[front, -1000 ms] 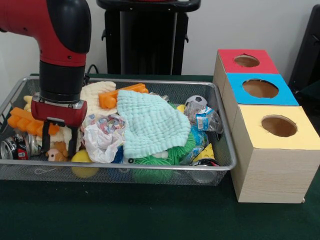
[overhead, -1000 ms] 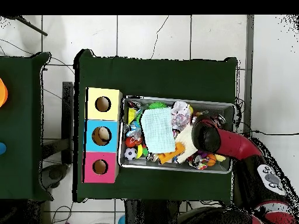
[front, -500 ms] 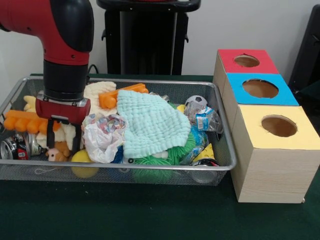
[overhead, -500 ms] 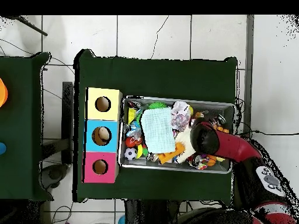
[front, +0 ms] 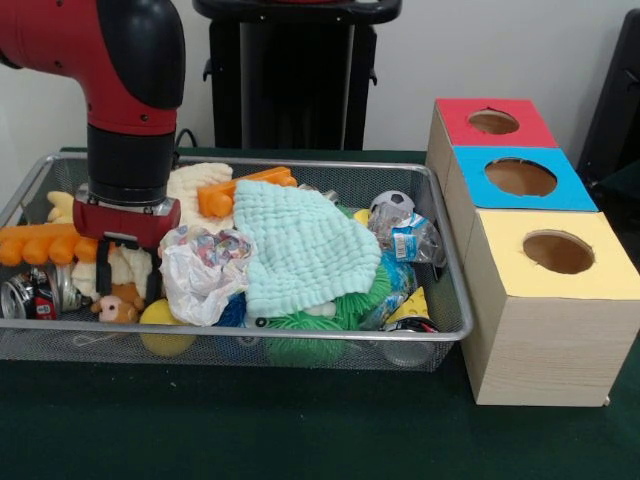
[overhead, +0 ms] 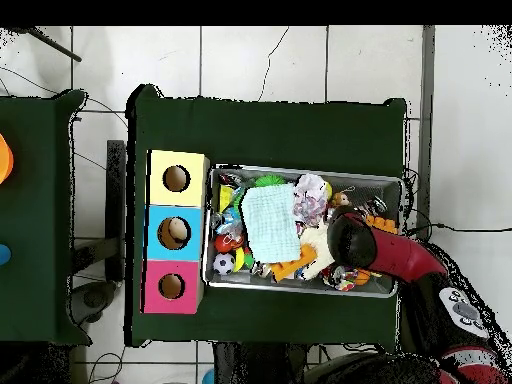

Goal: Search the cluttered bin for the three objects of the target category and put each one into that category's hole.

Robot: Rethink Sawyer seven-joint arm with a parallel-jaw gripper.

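Observation:
My gripper is down in the left end of the wire bin, open, its fingers straddling a cream plush just above a small brown toy. An orange ridged toy lies against the gripper's left side. In the overhead view the arm hides the gripper. Three boxes with holes stand beside the bin: red, blue and yellow.
A mint cloth covers the bin's middle, with a crumpled wrapper beside it. Also in the bin: a second orange toy, a soccer ball, a crushed bottle, a soda can, a yellow ball.
The gripper has shifted slightly right and deeper into the clutter. The orange ridged toy has swung level and slid left, toward the bin's end.

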